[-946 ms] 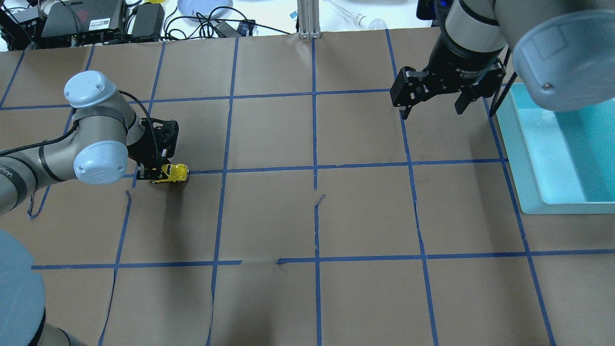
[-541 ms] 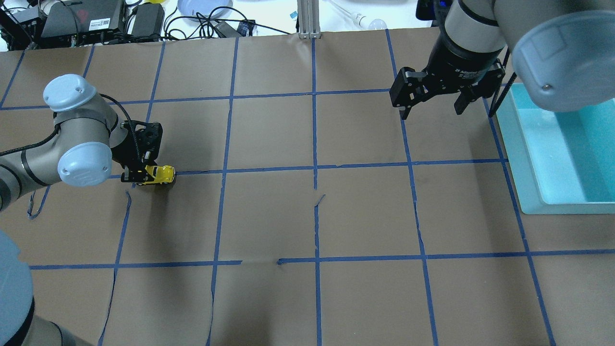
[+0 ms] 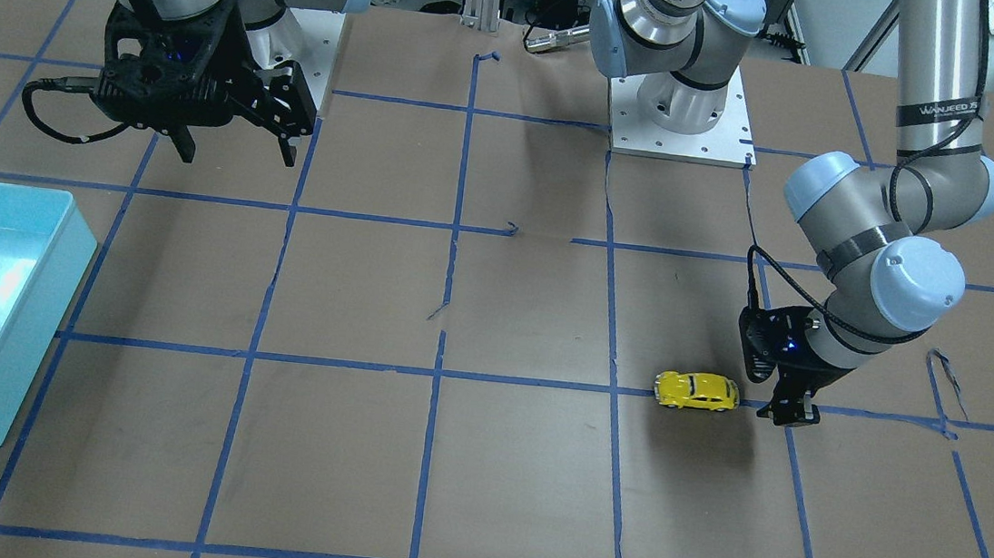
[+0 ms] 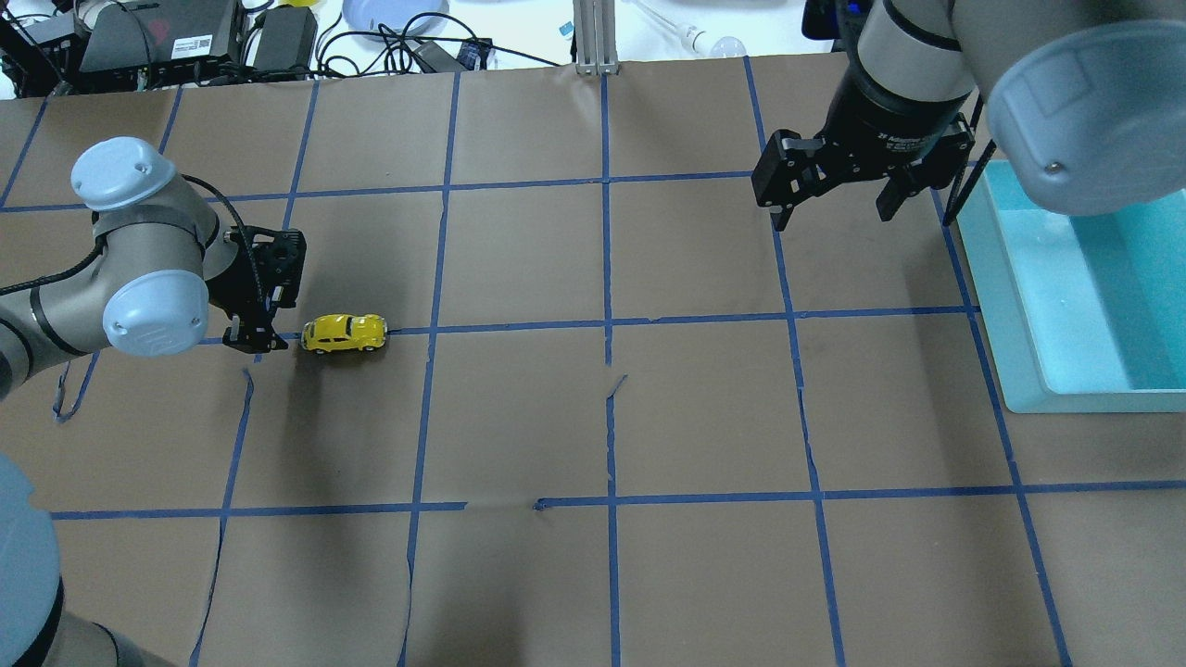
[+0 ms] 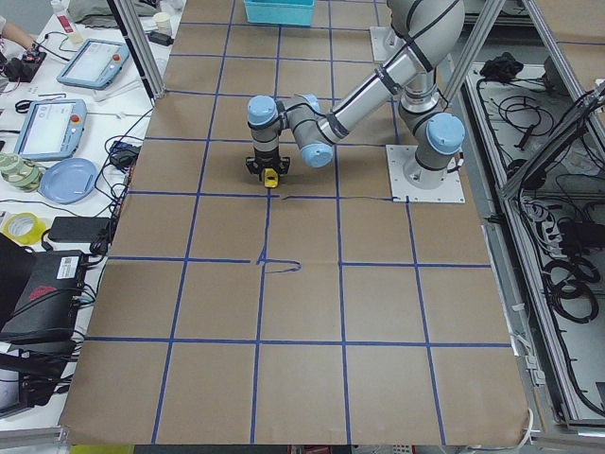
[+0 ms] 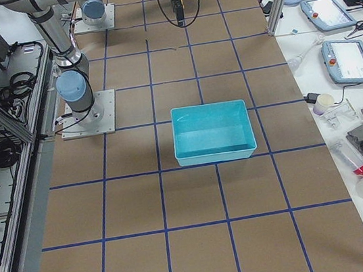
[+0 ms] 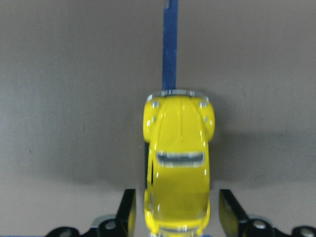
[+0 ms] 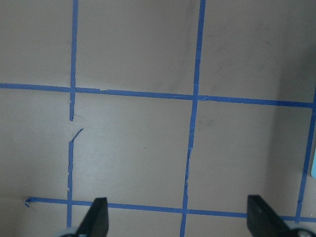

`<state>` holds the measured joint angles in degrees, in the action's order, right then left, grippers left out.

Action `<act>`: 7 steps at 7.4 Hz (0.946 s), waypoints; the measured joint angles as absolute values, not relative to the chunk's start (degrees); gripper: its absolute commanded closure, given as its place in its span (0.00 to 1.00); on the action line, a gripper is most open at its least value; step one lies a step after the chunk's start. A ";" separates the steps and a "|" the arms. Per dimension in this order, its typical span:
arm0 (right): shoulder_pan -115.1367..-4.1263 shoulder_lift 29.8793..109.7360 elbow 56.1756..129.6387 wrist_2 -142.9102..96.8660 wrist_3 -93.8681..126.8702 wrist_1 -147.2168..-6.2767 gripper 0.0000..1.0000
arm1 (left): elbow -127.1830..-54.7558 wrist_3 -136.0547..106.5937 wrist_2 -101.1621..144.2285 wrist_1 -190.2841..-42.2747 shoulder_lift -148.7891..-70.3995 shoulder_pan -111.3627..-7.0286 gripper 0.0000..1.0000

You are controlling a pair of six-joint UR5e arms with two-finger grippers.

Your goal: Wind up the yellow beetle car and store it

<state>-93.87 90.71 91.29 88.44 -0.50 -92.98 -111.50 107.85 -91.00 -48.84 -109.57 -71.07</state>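
The yellow beetle car (image 4: pixel 344 333) stands on its wheels on a blue tape line at the table's left; it also shows in the front-facing view (image 3: pixel 697 391). My left gripper (image 4: pixel 250 341) is low over the table just left of the car, open and holding nothing. In the left wrist view the car (image 7: pixel 178 168) points away from me, its rear end between the fingertips (image 7: pixel 127 213) with a gap on each side. My right gripper (image 4: pixel 829 208) hangs open and empty high over the far right, above bare paper in the right wrist view (image 8: pixel 177 217).
A teal bin (image 4: pixel 1019 306) sits on the table's right side, also in the front-facing view (image 3: pixel 80 253). The table is brown paper (image 4: pixel 602 417) with a blue tape grid. Cables and electronics (image 4: pixel 167 37) lie beyond the far edge.
My left gripper dragged the car leftward while shut on it, then opened. The car has since moved right, mostly out from between the fingers. The right arm has not moved.
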 measured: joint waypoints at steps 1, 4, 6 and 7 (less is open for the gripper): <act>-93.87 90.69 91.30 88.43 -0.49 -92.99 0.00 | -111.42 106.87 -90.96 -49.27 -108.65 -71.52 0.34; -93.87 90.78 91.30 88.42 -0.45 -92.95 0.00 | -109.53 91.37 -90.86 -55.81 -103.37 -78.95 0.34; -93.84 90.92 91.24 88.50 -0.60 -92.98 0.00 | -103.75 74.59 -90.63 -66.71 -99.64 -85.90 0.34; -93.76 90.90 91.24 88.55 -0.96 -92.97 0.00 | -100.81 66.42 -90.54 -72.00 -97.98 -88.32 0.34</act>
<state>-93.76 90.90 91.24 88.55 -0.96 -92.97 -100.81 66.42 -90.54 -72.00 -97.98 -88.32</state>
